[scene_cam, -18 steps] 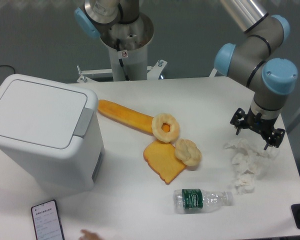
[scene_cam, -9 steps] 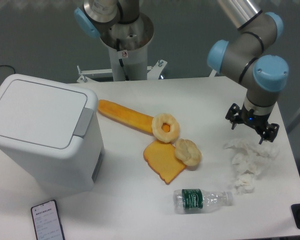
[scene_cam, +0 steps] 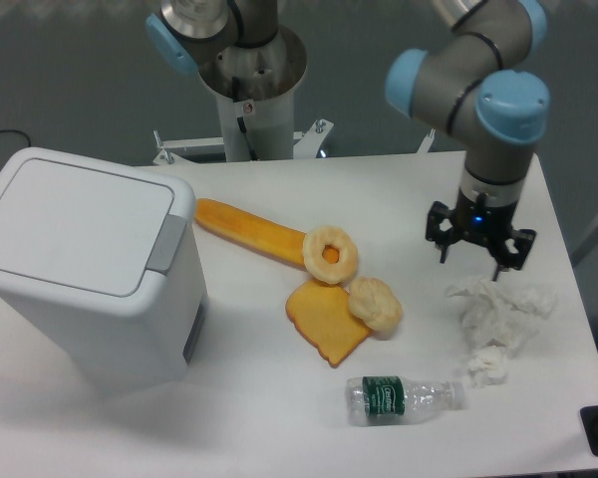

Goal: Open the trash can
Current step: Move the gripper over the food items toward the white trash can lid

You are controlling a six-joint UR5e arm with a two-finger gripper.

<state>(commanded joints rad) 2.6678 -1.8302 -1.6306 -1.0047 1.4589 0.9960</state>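
The trash can [scene_cam: 80, 269] is a large white boxy bin at the left of the table. Its flat lid is shut and its grey push tab [scene_cam: 164, 242] sits on the lid's right edge. My gripper [scene_cam: 472, 258] hangs at the right side of the table, above and to the left of crumpled white tissues [scene_cam: 498, 309]. Its fingers point down, spread apart, with nothing between them. It is far to the right of the trash can.
An orange bread stick [scene_cam: 251, 231], a ring-shaped pastry, a round bun and an orange slice [scene_cam: 324, 321] lie mid-table. A plastic bottle [scene_cam: 404, 396] lies at the front. The silver robot base [scene_cam: 249, 90] stands behind the table.
My gripper has moved left and slightly up, away from the tissues. The phone and fingertip at the front left edge have gone from view.
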